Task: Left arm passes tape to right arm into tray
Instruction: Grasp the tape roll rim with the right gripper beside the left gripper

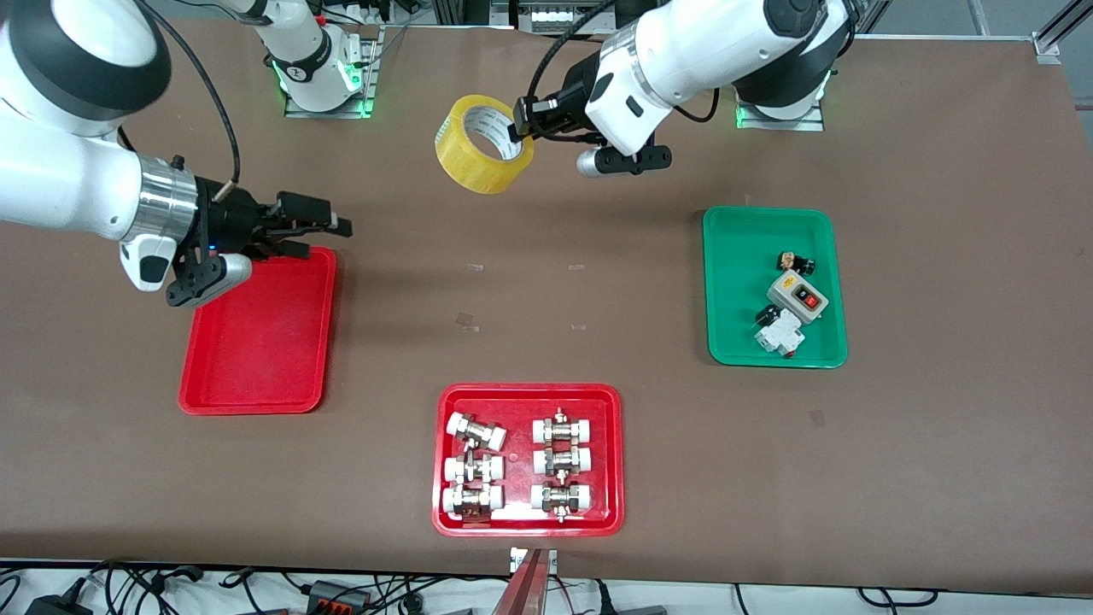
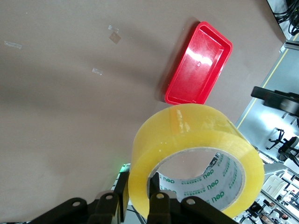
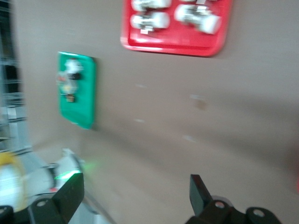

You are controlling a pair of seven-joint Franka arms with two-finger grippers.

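Note:
My left gripper point(image 1: 523, 124) is shut on the wall of the yellow tape roll point(image 1: 483, 143) and holds it in the air over the table between the two arm bases. In the left wrist view the tape point(image 2: 196, 135) fills the foreground, one finger point(image 2: 119, 193) outside the wall and one inside the printed core. My right gripper point(image 1: 329, 229) is open and empty, over the corner of the plain red tray point(image 1: 256, 342) that lies farthest from the front camera. The tray also shows in the left wrist view point(image 2: 198, 65). In the right wrist view the right gripper point(image 3: 135, 196) is wide open over bare table.
A wider red tray point(image 1: 528, 521) with several pipe fittings lies near the front edge. A green tray point(image 1: 734, 256) with small electrical parts lies toward the left arm's end. Both show in the right wrist view: the red tray point(image 3: 177, 44) and the green tray point(image 3: 84, 109).

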